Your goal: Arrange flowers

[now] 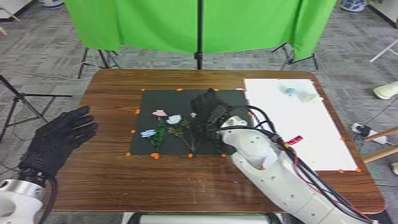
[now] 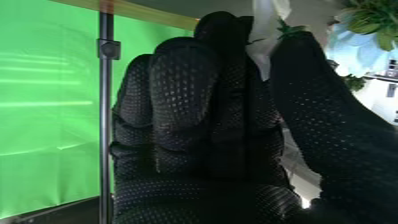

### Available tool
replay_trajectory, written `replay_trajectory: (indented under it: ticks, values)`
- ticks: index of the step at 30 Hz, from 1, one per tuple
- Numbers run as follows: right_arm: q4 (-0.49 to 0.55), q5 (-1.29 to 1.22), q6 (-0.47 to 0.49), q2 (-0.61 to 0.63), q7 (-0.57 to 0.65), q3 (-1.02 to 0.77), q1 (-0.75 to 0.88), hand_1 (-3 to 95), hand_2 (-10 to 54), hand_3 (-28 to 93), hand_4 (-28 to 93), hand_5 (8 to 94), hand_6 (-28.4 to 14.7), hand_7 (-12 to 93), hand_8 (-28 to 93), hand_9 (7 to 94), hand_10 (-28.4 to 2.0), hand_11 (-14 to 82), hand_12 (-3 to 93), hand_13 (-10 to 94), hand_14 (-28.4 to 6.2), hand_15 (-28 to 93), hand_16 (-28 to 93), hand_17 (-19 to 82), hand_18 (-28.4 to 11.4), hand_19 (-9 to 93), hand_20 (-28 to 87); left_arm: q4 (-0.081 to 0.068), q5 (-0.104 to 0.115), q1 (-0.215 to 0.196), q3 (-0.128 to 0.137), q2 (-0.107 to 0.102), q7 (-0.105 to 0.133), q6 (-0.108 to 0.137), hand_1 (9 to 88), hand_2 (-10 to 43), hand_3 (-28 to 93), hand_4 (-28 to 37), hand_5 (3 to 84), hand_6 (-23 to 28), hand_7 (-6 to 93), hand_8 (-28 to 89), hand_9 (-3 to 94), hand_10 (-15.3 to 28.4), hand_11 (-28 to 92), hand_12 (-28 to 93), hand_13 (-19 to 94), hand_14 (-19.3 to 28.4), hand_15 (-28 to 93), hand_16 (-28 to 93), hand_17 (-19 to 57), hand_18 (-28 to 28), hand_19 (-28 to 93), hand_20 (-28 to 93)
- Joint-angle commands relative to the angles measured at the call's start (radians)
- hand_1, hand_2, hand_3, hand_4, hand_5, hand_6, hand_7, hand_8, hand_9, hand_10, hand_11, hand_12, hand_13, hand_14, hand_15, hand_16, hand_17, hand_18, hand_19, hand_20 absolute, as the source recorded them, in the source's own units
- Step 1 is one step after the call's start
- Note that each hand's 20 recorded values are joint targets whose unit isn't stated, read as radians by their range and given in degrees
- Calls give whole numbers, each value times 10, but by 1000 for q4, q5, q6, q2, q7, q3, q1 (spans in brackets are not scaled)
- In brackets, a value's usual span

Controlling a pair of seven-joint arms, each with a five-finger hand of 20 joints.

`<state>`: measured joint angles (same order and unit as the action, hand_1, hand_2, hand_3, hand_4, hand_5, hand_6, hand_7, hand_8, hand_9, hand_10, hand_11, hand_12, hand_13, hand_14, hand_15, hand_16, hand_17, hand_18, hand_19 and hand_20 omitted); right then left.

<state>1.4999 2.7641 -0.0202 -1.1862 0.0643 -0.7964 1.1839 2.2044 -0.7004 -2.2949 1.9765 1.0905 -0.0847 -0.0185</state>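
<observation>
Your R hand is over the dark mat, fingers curled & pressed tog., white petal btwn them & thumb. Flowers lie on mat, just L of it. L hand: fingers loosely spread.

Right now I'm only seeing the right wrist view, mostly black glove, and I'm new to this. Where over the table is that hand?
Observer: The right hand is over the right-hand part of the black mat.
Operator: And where's its partner?
Observer: The left hand is at the left edge of the table.
Operator: Is there anything pink for the bouquet?
Observer: Yes, a pink blossom on the mat, to the left of the right hand.
</observation>
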Motion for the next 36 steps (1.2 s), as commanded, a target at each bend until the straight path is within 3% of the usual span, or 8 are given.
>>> replay_trajectory:
  ticks: [1, 12, 19, 21, 24, 27, 31, 36]
  values:
    - [27, 5, 28, -12, -6, -16, 5, 419, -92, 805, -283, 697, 22, 479, -130, 845, -25, 226, 438, 782, -9, 570, 290, 286, -158, 756, 380, -7, -1, -6, -5, 4, -12, -1, 261, 31, 714, -283, 356, 44, 252, -133, 286, 131, 340, 139, 222, 148, 505, -49, -83, 210, 503, 61]
    - [105, -1, 83, -3, -43, -53, 40, 305, -95, 839, -283, 674, 27, 393, -123, 765, -54, 361, 294, 748, -18, 586, 276, 264, -163, 738, 391, 2, 0, -19, 0, 12, -15, 2, 262, 31, 712, -283, 357, 44, 251, -133, 286, 130, 340, 139, 221, 148, 505, -49, -84, 210, 503, 61]
    - [152, -98, 60, 58, -5, -126, 28, 241, -75, 857, -283, 658, 25, 353, -223, 724, -70, 381, 258, 714, -31, 596, 273, 254, -165, 732, 389, 6, 1, -27, 5, 18, -8, 9, 262, 31, 712, -283, 357, 44, 252, -133, 287, 131, 341, 139, 221, 149, 506, -49, -84, 210, 504, 61]
    - [132, -107, 52, 96, 48, -144, 0, 229, -59, 860, -283, 612, 16, 343, -221, 665, -79, 382, 255, 646, -44, 592, 256, 236, -165, 710, 380, 7, 0, -26, 6, 18, -6, 10, 262, 31, 713, -283, 357, 45, 252, -133, 286, 131, 340, 139, 221, 149, 505, -49, -84, 210, 504, 61]
    - [107, -132, 119, 149, 104, -216, -18, 218, -47, 898, -282, 476, -6, 326, -216, 511, -95, 371, 224, 491, -56, 572, 186, 190, -164, 654, 338, 10, 1, -32, 10, 19, -2, 15, 261, 31, 713, -283, 357, 45, 251, -133, 286, 131, 340, 138, 221, 148, 505, -49, -84, 210, 503, 61]
    - [43, -246, 53, 227, 157, -238, -41, 201, -40, 907, -283, 330, -33, 304, -201, 336, -129, 299, 204, 300, -91, 469, 124, 139, -169, 592, 286, 9, 1, -35, 12, 20, 4, 19, 262, 31, 712, -283, 357, 44, 251, -133, 287, 131, 340, 139, 221, 149, 505, -49, -84, 210, 504, 61]
    - [-10, -283, 93, 281, 213, -305, -36, 167, -48, 879, -282, 221, -65, 171, -122, 200, -142, 133, 220, 163, -134, 237, 151, 83, -208, 486, 183, 11, 1, -40, 13, 23, 8, 17, 261, 31, 713, -283, 357, 44, 252, -133, 287, 132, 341, 138, 221, 149, 505, -49, -84, 210, 504, 61]
    - [-60, -364, 214, 278, 248, -410, -10, 128, -43, 855, -279, 152, -87, 53, -55, 125, -146, 6, 264, 88, -169, 20, 229, -2, -250, 432, 107, 13, 0, -43, 12, 23, 12, 20, 262, 32, 711, -283, 357, 44, 252, -133, 289, 132, 342, 138, 222, 149, 505, -49, -84, 210, 503, 61]
